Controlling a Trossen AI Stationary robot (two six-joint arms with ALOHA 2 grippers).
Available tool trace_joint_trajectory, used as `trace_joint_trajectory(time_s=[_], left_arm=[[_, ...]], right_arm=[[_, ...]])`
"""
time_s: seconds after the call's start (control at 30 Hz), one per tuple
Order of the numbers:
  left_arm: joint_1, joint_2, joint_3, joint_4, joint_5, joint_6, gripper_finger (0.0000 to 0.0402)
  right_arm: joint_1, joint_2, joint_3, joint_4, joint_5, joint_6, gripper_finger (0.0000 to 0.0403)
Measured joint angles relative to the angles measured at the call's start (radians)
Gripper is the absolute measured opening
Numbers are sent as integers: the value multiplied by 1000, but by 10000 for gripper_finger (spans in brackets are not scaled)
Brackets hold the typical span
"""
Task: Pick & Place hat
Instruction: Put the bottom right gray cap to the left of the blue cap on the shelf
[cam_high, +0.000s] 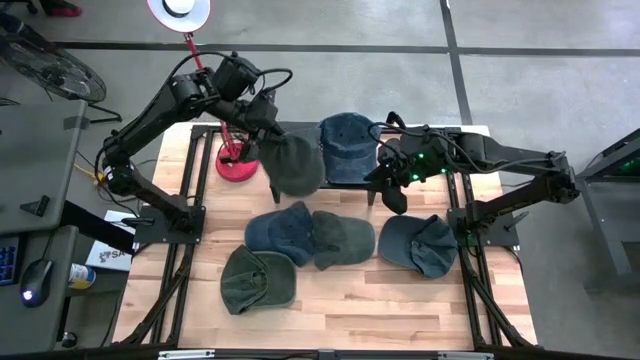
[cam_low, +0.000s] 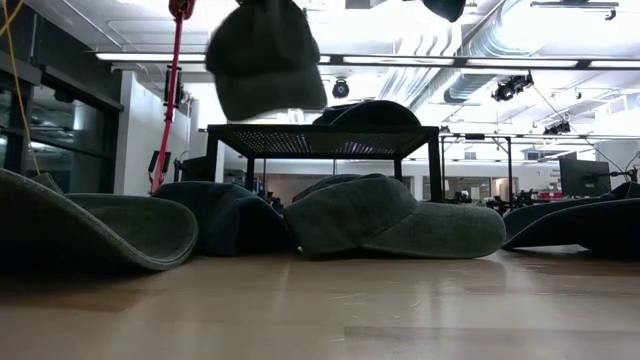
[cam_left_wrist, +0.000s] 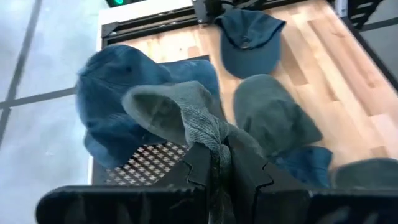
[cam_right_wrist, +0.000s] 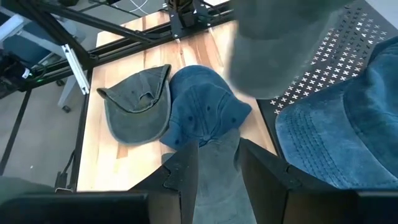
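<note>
Left pincer (cam_left_wrist: 219, 163) is clamped on a fold of the grey-green cloth cap (cam_high: 292, 163), which hangs below it, clear of the wooden counter (cam_high: 340, 295) so it can travel over the black perforated rack (cam_low: 320, 140), where a blue denim cap (cam_high: 348, 146) already sits. Judging by that, the rack is the drop spot. The lifted cap is over the rack's left part, just beside the blue one. Right pincer (cam_right_wrist: 217, 163) hovers near the rack w/ fingers partly apart, holding nothing.

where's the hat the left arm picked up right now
The grey-green hat hangs from the left gripper, above the black perforated rack, beside the blue hat resting there.
</note>
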Motion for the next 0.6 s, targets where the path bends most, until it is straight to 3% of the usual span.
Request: trace_joint_trajectory(time_s=[0.33,0.6], left_arm=[[53,80,0,1,-6,83,26],[57,116,0,67,-102,132,26]], right_arm=[[0,0,0,3,35,19,110],[0,0,0,3,71,37,110]])
